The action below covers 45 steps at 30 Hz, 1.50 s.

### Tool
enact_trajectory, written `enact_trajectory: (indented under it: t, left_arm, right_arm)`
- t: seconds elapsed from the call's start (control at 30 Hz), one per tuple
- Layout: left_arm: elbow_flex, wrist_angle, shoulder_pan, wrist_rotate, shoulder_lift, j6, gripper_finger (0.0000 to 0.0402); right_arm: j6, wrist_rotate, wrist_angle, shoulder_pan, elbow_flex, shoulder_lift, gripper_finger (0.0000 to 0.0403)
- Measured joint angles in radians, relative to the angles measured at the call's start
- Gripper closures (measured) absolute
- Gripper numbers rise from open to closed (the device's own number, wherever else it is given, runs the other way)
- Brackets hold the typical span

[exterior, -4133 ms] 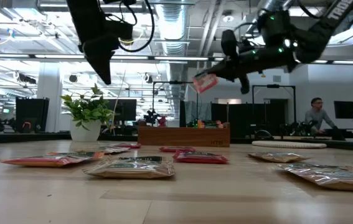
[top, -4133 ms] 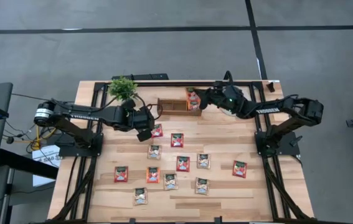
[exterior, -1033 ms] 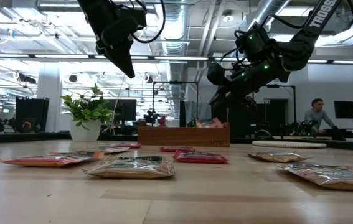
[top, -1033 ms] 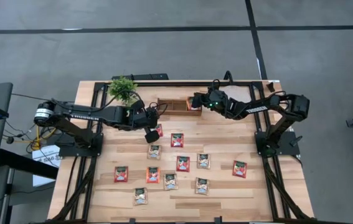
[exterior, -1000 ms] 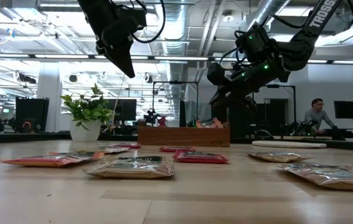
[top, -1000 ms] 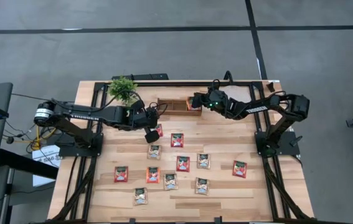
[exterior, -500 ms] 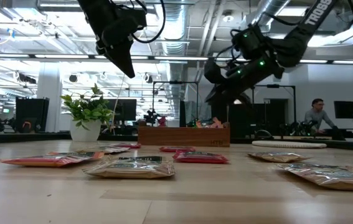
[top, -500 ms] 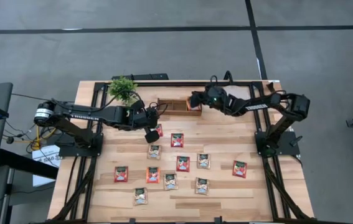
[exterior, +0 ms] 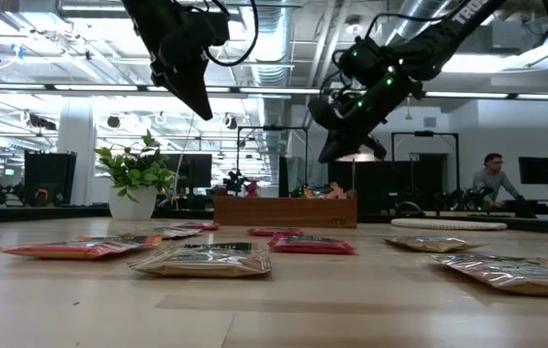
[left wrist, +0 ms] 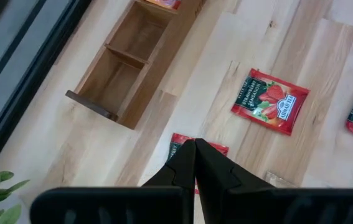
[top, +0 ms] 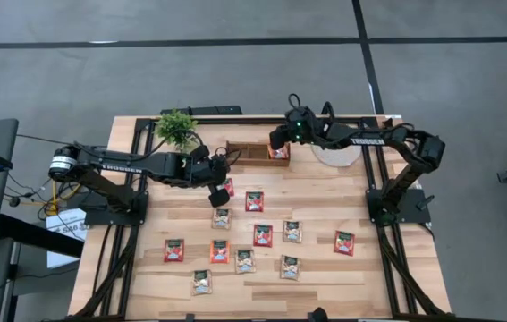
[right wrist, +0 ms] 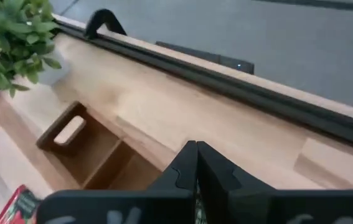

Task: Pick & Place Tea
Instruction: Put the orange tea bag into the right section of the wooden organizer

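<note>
Sachets [top: 263, 235] lie mid-table from above; my right gripper [top: 277, 140], jaws together and empty, hangs over the tray [top: 251, 152] near the far edge. Left wrist view: left gripper [left wrist: 194, 160] pinched together above a red sachet [left wrist: 179, 142]; descending so, I risk shoving it.

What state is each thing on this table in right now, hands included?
Left hand: shut, empty, above a red sachet.
Right hand: shut, empty, above the tray's right end.
Wooden tray: sachets in right compartment, others empty.
Loose sachets: lying flat on the table.
Plant: upright.
</note>
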Motion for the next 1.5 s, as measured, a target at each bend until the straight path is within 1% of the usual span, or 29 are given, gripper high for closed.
enact_trajectory:
  t: [0.07,0.13,0.2,0.3,0.37,0.5,0.6,0.77,0.93,1.5]
  left_arm:
    - [0.000,0.000,0.000,0.000,0.000,0.000,0.0401]
    - [0.000,0.000,0.000,0.000,0.000,0.000,0.0401]
    - [0.000,0.001,0.000,0.000,0.000,-0.001,0.0401]
    - [0.000,0.004,0.000,0.000,0.000,-0.001,0.0401]
    - [0.000,0.005,0.000,0.001,0.000,-0.004,0.0401]
    - [0.000,0.002,-0.002,0.010,0.000,-0.008,0.0401]
    - [0.000,-0.001,-0.006,0.018,0.000,-0.019,0.0401]
    - [0.000,-0.002,-0.008,0.026,0.000,-0.022,0.0401]
    - [0.000,0.004,-0.008,0.026,0.000,-0.022,0.0401]
    - [0.000,0.012,-0.008,0.026,0.000,-0.023,0.0401]
  right_arm:
    - [0.027,-0.044,-0.020,-0.019,-0.001,0.002,0.0402]
    - [0.040,-0.077,-0.003,-0.021,0.007,0.024,0.0402]
    - [0.055,-0.103,-0.037,-0.022,0.016,0.050,0.0402]
    - [0.054,-0.125,-0.066,-0.012,0.076,0.109,0.0402]
    - [0.046,-0.126,-0.104,-0.003,0.130,0.156,0.0402]
    - [-0.021,-0.125,-0.214,0.016,0.237,0.220,0.0402]
    - [-0.073,-0.112,-0.283,0.017,0.303,0.226,0.0402]
    - [-0.153,-0.067,-0.400,0.005,0.354,0.206,0.0402]
    - [-0.187,-0.052,-0.561,-0.020,0.363,0.209,0.0403]
    - [-0.216,-0.042,-0.641,-0.029,0.364,0.209,0.0403]
